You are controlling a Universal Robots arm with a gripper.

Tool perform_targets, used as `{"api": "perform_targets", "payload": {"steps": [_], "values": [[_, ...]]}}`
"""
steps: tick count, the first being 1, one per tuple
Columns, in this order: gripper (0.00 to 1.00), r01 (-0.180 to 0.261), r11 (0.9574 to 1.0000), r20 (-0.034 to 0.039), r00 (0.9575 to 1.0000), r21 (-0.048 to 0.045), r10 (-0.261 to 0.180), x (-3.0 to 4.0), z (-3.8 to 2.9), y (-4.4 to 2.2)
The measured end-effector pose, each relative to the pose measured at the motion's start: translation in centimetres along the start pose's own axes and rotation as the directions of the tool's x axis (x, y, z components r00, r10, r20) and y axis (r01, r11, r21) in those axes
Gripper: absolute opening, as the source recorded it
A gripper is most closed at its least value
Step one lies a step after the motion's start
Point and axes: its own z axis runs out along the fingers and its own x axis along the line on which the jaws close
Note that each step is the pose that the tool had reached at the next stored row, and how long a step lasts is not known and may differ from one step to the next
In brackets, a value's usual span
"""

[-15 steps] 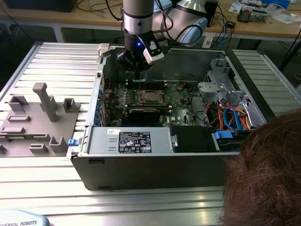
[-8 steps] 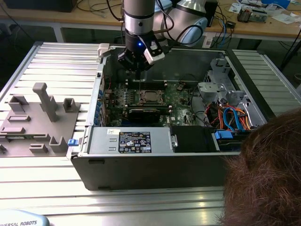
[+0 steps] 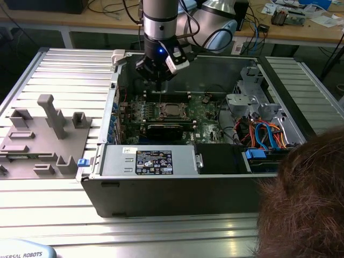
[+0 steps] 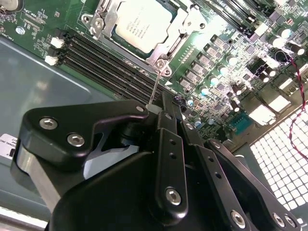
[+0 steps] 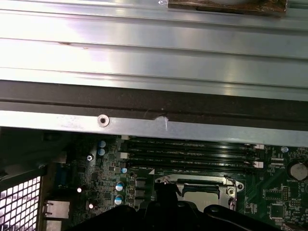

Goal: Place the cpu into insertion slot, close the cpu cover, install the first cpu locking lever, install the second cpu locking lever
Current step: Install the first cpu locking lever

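The cpu (image 4: pixel 144 24) lies with its dull silver top up in the insertion slot (image 4: pixel 166 71) on the green motherboard (image 3: pixel 207 115). The cpu cover (image 4: pixel 107 19) lies flat around it as a silvery frame. A thin wire cpu locking lever (image 4: pixel 155 86) rises from the socket's corner into my gripper (image 4: pixel 155 109), whose black fingers are shut on it. In the exterior view my gripper (image 3: pixel 159 80) hangs inside the open computer case, just behind the cpu (image 3: pixel 172 110). The first wrist view catches the cpu (image 5: pixel 199 195) and its cover (image 5: pixel 226 183) past the gripper's dark body.
Long black memory slots (image 4: pixel 106 62) run beside the socket. The case's metal wall (image 5: pixel 154 122) stands close behind. A power supply box (image 3: pixel 153 161) sits in front, and a drive cage with cables (image 3: pixel 258 118) on the exterior view's right. A grey fixture plate (image 3: pixel 43 134) lies left. A person's head (image 3: pixel 306 199) is at lower right.
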Motion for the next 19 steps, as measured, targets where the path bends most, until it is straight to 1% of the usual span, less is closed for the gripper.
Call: {"api": "perform_targets", "payload": {"steps": [19], "values": [[0.11,0.000,1.0000,0.0000,1.0000,0.0000,0.000,-0.47,0.10,-0.04]]}}
